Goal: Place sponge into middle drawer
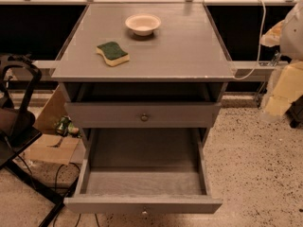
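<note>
The wavy-edged sponge (112, 53), green scouring face over yellow foam, lies on the grey wooden worktop (189, 51) near a round cream bowl (143, 24). The middle drawer (142, 181) stands pulled out. The gripper is partly in view at the right.

floor (251, 174): speckled terrazzo | cardboard (47, 150): left | white cable (261, 32): right | light: warm

Dim warm light from above casts soft shadows beside the bowl (143, 23) and sponge (112, 53); everything slightly blurred.
</note>
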Motion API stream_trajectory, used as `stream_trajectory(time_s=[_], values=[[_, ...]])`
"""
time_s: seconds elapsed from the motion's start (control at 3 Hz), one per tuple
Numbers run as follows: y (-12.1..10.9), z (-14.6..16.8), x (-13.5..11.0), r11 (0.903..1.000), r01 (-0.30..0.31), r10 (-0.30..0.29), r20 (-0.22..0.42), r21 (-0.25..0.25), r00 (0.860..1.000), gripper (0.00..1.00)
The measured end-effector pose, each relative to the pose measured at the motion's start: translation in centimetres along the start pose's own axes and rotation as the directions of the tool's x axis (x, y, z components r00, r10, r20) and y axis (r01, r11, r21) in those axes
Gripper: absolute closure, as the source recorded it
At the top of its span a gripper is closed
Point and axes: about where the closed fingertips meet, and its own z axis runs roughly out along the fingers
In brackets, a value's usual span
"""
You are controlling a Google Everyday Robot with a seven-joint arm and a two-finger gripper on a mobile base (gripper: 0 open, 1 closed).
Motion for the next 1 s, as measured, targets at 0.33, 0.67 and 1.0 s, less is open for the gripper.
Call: stream_trajectory(time_s=[0.33, 0.67, 1.0], values=[[0.0, 0.0, 0.0, 1.0, 0.0, 0.0, 0.0, 0.0, 1.0, 0.0], [-1.6, 1.8, -1.0, 0.9995, 0.028, -0.029, 0.084, 0.013, 0.996, 0.0], [-5.6, 6.0, -4.7, 0.9991, 0.034, -0.039, 0.241, 0.027, 0.97, 0.0]])
